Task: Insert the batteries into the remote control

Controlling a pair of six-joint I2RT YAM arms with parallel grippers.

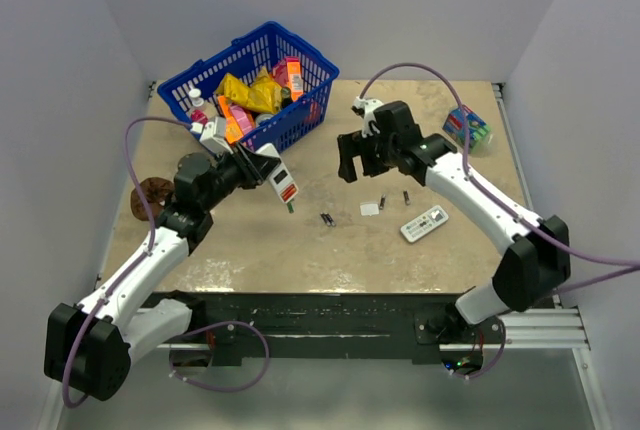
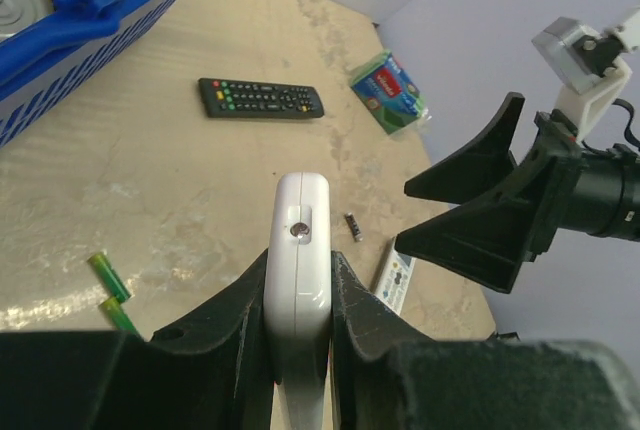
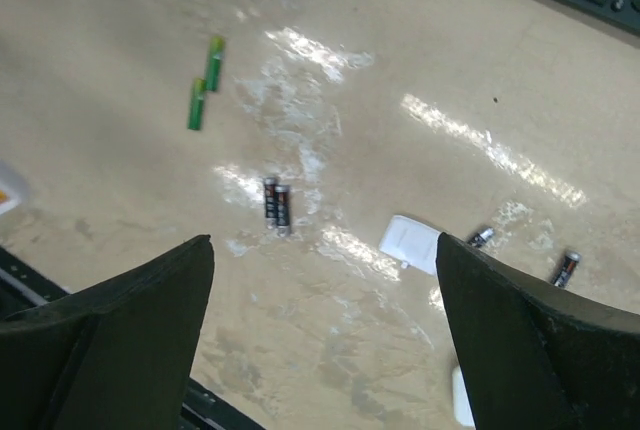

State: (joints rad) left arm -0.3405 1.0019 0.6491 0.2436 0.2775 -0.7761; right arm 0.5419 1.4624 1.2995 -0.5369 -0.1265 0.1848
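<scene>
Left claw [image 2: 298,272] clamps the remote control [image 2: 300,212]; right claw [image 3: 322,242] gapes wide, empty, over batteries [image 3: 276,203] lying on open tabletop [image 3: 120,50].

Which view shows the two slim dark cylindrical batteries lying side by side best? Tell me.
Right wrist: the dark battery pair lies close and unblocked. Top external shows it as tiny specks; left wrist doesn't show it.

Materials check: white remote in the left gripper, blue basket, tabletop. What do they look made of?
The remote control: white moulded plastic with a smooth, slightly glossy shell and one small metal-looking screw.
The basket: blue plastic, with open lattice walls and a moulded rim.
The tabletop: beige with a stone pattern, glossy and showing bright glare patches. It is probably laminate, but the look alone does not settle it.
</scene>
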